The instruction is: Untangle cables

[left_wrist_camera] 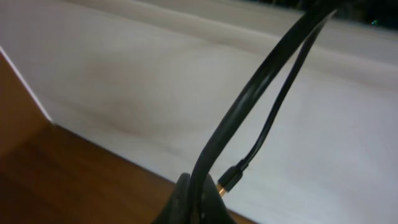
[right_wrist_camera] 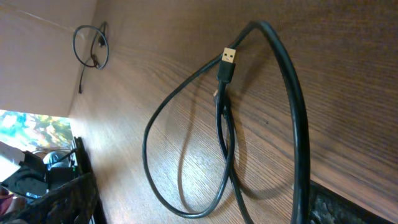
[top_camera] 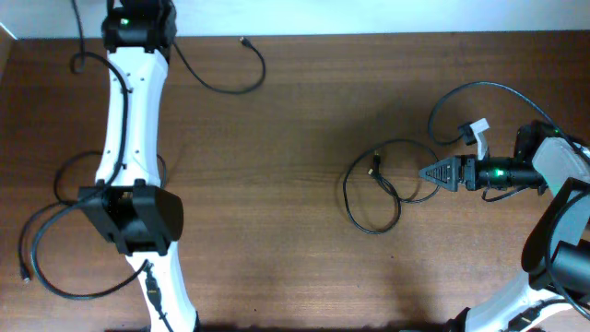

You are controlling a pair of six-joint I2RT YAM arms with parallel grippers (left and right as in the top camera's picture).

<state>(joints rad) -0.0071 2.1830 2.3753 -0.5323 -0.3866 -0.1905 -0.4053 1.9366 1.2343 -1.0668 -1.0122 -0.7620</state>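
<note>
My left gripper [top_camera: 138, 26] is at the table's far edge, shut on one black cable [left_wrist_camera: 261, 81]. That cable arcs up out of the fingers [left_wrist_camera: 186, 202] and hangs back down to a metal plug end [left_wrist_camera: 226, 184]. In the overhead view it loops over the table to its plug [top_camera: 243, 41]. A second cable [top_camera: 371, 210] lies in loose loops right of centre, its USB plug [right_wrist_camera: 228, 57] flat on the wood. My right gripper [top_camera: 429, 172] stands open at that loop's right edge, and the strands lie on the wood below its spread fingers [right_wrist_camera: 348, 210]. A third cable [top_camera: 37, 242] lies at the left, near the left arm.
The left arm [top_camera: 129, 129] stretches from the near edge to the far edge along the table's left side. A thicker arm cable with a white tag [top_camera: 477, 129] curls beside the right wrist. A pale wall [left_wrist_camera: 124, 81] borders the far table edge.
</note>
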